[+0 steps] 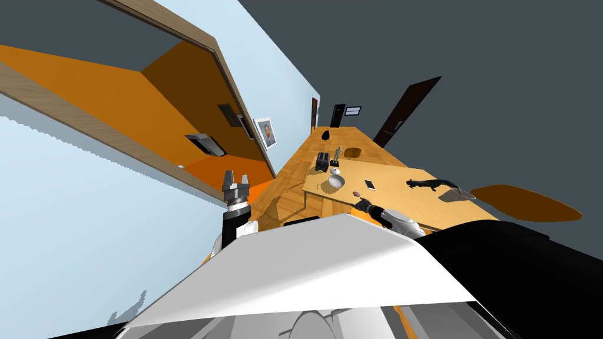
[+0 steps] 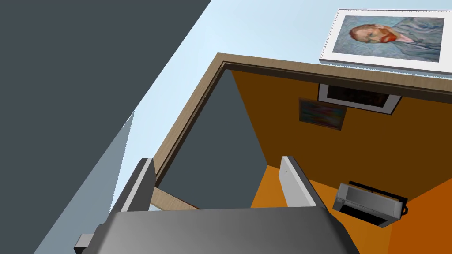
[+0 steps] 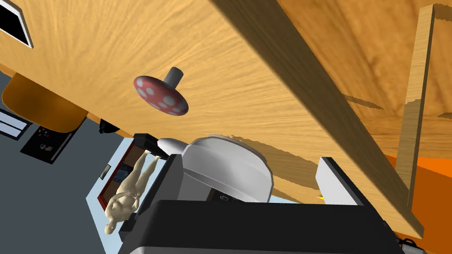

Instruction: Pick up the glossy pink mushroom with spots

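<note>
The mushroom (image 3: 161, 95) has a glossy pink cap with white spots and a short grey stem. It stands on the wooden table (image 3: 247, 66), near the front edge (image 1: 356, 193). My right gripper (image 3: 251, 176) is open and holds nothing. It hovers over the table edge (image 1: 360, 204), a short way from the mushroom and off to its side. A white bowl (image 3: 229, 165) lies just beyond the fingers. My left gripper (image 1: 235, 178) is raised to my left, away from the table, its fingers (image 2: 295, 181) open and empty.
On the table are the white bowl (image 1: 335, 179), a pale figurine (image 1: 337, 154), a black toaster (image 1: 322, 161), a phone (image 1: 370, 184), a black animal figure (image 1: 433, 184) and a brown bowl (image 1: 352, 152). A brown chair (image 1: 524, 203) stands at the table's right.
</note>
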Robot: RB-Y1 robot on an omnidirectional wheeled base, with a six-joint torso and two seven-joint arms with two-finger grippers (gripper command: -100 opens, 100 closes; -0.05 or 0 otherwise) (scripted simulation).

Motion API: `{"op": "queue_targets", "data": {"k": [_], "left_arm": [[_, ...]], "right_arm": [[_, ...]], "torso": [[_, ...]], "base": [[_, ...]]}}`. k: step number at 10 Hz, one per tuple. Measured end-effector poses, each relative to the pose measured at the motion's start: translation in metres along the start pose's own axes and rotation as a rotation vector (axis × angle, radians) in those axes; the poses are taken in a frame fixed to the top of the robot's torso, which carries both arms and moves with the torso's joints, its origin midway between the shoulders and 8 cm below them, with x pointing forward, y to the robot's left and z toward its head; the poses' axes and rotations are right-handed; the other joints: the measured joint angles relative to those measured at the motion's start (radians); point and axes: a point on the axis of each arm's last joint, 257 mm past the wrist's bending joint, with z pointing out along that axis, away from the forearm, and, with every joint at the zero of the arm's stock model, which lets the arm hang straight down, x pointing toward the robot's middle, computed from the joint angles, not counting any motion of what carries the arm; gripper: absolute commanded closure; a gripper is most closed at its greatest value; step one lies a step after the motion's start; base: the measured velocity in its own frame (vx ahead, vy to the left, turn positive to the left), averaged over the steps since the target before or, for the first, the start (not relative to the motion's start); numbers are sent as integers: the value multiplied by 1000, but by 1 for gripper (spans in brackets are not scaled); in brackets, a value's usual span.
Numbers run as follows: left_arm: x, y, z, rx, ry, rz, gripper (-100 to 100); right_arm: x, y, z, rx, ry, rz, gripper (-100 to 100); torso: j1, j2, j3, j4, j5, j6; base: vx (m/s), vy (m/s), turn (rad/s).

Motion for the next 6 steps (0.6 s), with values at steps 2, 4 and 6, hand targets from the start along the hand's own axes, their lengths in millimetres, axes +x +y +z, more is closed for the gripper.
{"op": "queue_targets", "data": {"k": [2,4,6], "left_arm": [[0,0,0,0,0,0,0],[0,0,0,0,0,0,0],[0,0,0,0,0,0,0]], "right_arm": [[30,-11,-5,12,65,-58,-100],[55,-22,-9,23,130,-111,-100],[88,-35,-19,32,216,-208,-100]], "torso": [[-1,0,0,0,0,1],[-1,-1,-1,0,0,0],[-1,-2,-1,0,0,1]], "base": [[20,-13,178],[29,-15,333],[33,-22,208]]}}
